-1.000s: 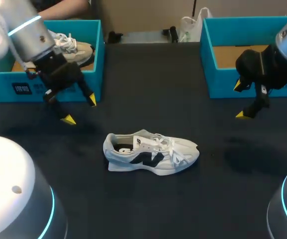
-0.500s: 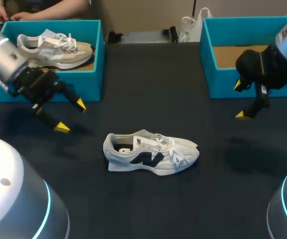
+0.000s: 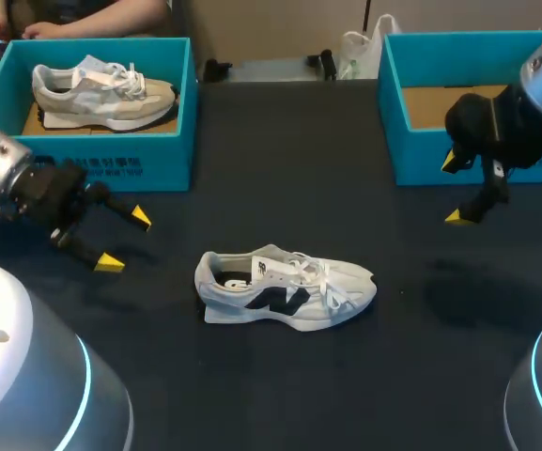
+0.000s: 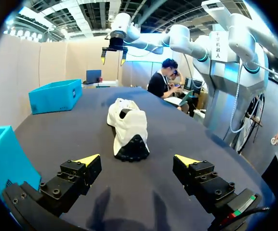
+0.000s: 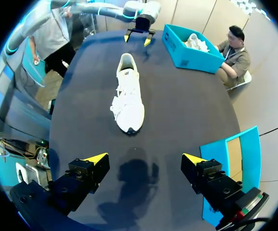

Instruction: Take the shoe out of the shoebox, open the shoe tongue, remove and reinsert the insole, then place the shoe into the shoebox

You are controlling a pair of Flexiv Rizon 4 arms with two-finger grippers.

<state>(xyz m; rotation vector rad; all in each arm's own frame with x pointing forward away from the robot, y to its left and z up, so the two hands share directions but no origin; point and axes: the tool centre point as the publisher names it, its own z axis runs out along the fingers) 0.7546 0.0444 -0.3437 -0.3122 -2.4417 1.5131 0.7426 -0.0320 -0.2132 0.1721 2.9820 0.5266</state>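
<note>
Two wide-open, empty pincers, left gripper [image 3: 125, 240] and right gripper [image 3: 455, 190], flank the shoe [image 3: 285, 289] standing on the table [image 3: 280, 141] outside the shoebox [image 3: 458, 39], probably set there for opening its tongue.

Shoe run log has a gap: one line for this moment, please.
shoe: on table, unheld | left gripper: open, empty | right gripper: open, empty
</note>
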